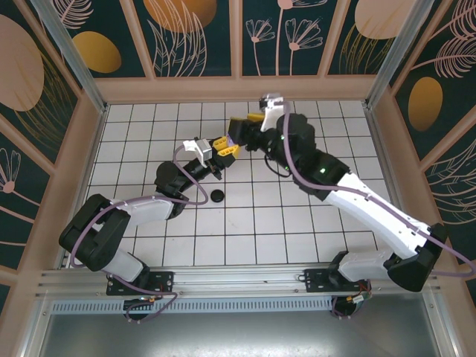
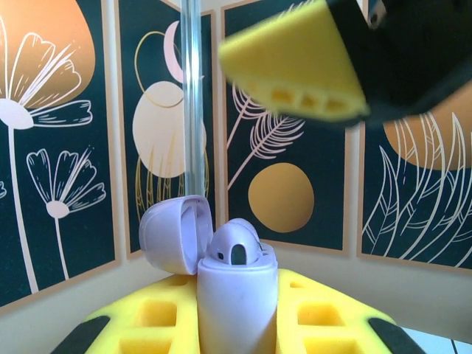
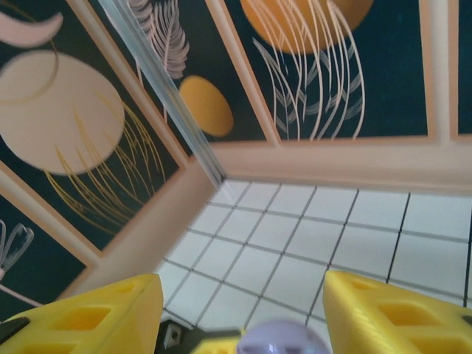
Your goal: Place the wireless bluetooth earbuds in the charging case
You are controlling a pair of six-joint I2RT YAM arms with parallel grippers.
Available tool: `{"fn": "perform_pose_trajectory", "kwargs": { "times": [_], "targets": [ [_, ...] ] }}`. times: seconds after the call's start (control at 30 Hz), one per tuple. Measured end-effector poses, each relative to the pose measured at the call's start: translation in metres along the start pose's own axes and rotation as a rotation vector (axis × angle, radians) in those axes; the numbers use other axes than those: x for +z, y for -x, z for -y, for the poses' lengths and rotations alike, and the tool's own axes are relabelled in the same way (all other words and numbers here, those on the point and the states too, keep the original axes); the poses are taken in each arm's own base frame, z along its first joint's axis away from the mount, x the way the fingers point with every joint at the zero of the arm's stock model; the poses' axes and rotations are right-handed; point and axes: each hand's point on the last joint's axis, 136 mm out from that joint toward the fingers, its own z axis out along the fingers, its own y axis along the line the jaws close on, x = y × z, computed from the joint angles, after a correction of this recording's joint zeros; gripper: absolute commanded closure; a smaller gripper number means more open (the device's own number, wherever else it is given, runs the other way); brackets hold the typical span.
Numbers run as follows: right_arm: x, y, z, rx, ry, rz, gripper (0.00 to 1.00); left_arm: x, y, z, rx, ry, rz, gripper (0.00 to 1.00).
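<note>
My left gripper (image 1: 222, 150) is shut on the lilac charging case (image 2: 236, 304) and holds it upright above the white grid table (image 1: 297, 223). The case's lid (image 2: 172, 237) is swung open to the left. A lilac earbud (image 2: 237, 249) sits in the case's mouth with its head sticking out. My right gripper (image 1: 239, 132) hovers just above the case, open, with nothing between its yellow fingers (image 3: 398, 313). One of those fingers (image 2: 295, 70) shows at the top of the left wrist view. A rounded lilac top (image 3: 284, 341) lies below the gap, at the bottom edge of the right wrist view.
A small round black object (image 1: 216, 196) lies on the tiles in front of the left gripper. Patterned wall panels close the table in on three sides, with a metal post (image 3: 158, 81) in the back left corner.
</note>
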Motion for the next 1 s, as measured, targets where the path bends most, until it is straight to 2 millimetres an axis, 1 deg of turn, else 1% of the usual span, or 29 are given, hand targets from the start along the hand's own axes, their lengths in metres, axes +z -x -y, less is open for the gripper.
{"fn": "perform_pose_trajectory", "kwargs": {
  "times": [0.07,0.13,0.2,0.27,0.33,0.37,0.43,0.5,0.6,0.73,0.8,0.87,0.93,1.0],
  "targets": [
    [-0.001,0.018,0.008,0.015,-0.002,0.01,0.44,0.0,-0.001,0.0,-0.003,0.0,-0.001,1.0],
    [0.006,0.03,0.017,0.028,-0.009,0.004,0.49,0.0,-0.001,0.0,-0.003,-0.001,-0.002,1.0],
    [0.021,0.032,0.027,0.041,-0.019,-0.034,0.57,0.0,-0.002,0.001,-0.004,-0.004,-0.006,1.0],
    [0.038,0.019,0.033,0.045,-0.023,-0.101,0.66,0.0,-0.005,0.001,-0.009,-0.008,-0.018,1.0],
    [0.058,0.0,0.04,0.046,-0.028,-0.183,0.75,0.0,-0.008,0.002,-0.015,-0.015,-0.03,1.0],
    [0.067,-0.012,0.044,0.047,-0.031,-0.233,0.78,0.0,-0.009,0.003,-0.018,-0.02,-0.037,1.0],
    [0.082,-0.035,0.051,0.047,-0.042,-0.321,0.81,0.0,-0.012,0.003,-0.023,-0.022,-0.049,1.0],
    [0.09,-0.054,0.057,0.045,-0.05,-0.396,0.84,-0.001,-0.014,0.003,-0.027,-0.024,-0.057,1.0],
    [0.087,-0.072,0.059,0.046,-0.047,-0.475,0.87,-0.001,-0.017,0.003,-0.03,-0.022,-0.068,1.0],
    [0.078,-0.081,0.054,0.043,-0.018,-0.526,0.88,-0.001,-0.019,0.003,-0.031,-0.02,-0.075,1.0],
    [0.071,-0.084,0.052,0.042,-0.013,-0.535,0.88,-0.001,-0.021,0.003,-0.034,-0.022,-0.082,1.0],
    [0.059,-0.086,0.051,0.04,-0.011,-0.536,0.9,0.0,-0.026,0.005,-0.043,-0.026,-0.095,1.0],
    [0.044,-0.092,0.043,0.035,0.005,-0.553,0.91,0.0,-0.03,0.003,-0.047,-0.016,-0.101,1.0],
    [0.035,-0.096,0.035,0.02,0.017,-0.548,0.91,0.001,-0.033,0.006,-0.052,-0.03,-0.11,1.0]
  ]
}}
